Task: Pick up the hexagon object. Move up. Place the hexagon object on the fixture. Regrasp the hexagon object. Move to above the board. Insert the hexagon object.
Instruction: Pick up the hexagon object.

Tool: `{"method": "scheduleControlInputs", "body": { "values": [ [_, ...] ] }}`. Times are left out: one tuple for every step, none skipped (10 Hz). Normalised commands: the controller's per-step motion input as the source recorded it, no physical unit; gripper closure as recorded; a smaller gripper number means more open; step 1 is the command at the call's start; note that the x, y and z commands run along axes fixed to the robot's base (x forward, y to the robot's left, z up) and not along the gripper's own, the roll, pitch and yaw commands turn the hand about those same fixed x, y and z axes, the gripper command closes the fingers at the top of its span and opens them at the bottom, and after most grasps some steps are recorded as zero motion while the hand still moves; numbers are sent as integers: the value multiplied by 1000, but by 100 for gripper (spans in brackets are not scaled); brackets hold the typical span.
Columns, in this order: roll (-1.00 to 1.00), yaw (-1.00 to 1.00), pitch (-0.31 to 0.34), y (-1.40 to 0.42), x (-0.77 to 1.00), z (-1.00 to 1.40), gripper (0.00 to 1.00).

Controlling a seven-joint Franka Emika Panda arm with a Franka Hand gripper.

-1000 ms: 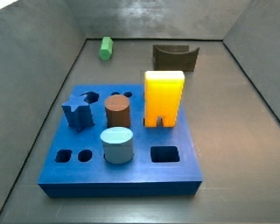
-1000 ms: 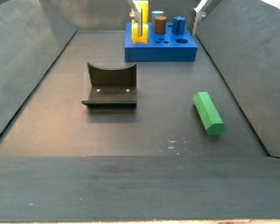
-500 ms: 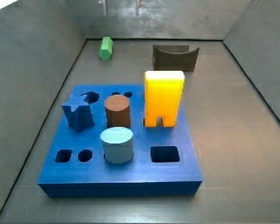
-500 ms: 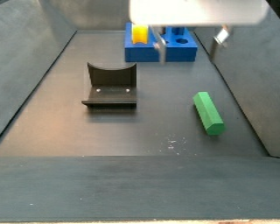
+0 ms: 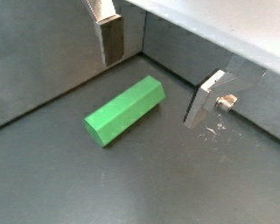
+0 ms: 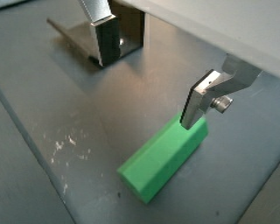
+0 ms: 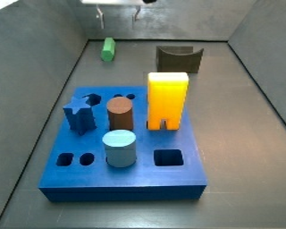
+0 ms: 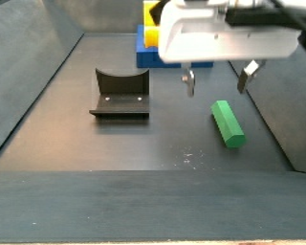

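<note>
The green hexagon object (image 8: 229, 124) lies flat on the dark floor near a side wall; it shows in both wrist views (image 5: 122, 109) (image 6: 164, 159) and small at the back in a side view (image 7: 108, 48). My gripper (image 8: 218, 81) hangs open and empty above the hexagon object, not touching it. Its silver fingers (image 5: 112, 39) stand wide apart in both wrist views (image 6: 201, 99). The dark fixture (image 8: 121, 94) stands apart on the floor. The blue board (image 7: 128, 143) carries pegs.
On the board stand a tall yellow block (image 7: 167, 98), a brown cylinder (image 7: 121, 114), a light-blue cylinder (image 7: 119, 148) and a blue star peg (image 7: 78, 114). Grey walls (image 8: 34, 77) enclose the floor on the sides.
My gripper has come down into a side view and moved toward the hexagon object. The hexagon object, fixture and board have not moved.
</note>
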Motion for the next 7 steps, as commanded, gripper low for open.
{"method": "scheduleControlInputs", "body": {
  "values": [
    [0, 80, -69, 86, -49, -1000, 0],
    [0, 66, -83, 51, -14, -1000, 0],
    [-36, 49, -99, 37, 0, -1000, 0],
    [-134, 37, -97, 126, 0, -869, 0],
    [-166, 0, -94, 86, 0, -811, 0],
    [-216, 0, -123, 114, 0, -706, 0],
    [-251, -20, -144, 137, -37, -637, 0]
  ]
}}
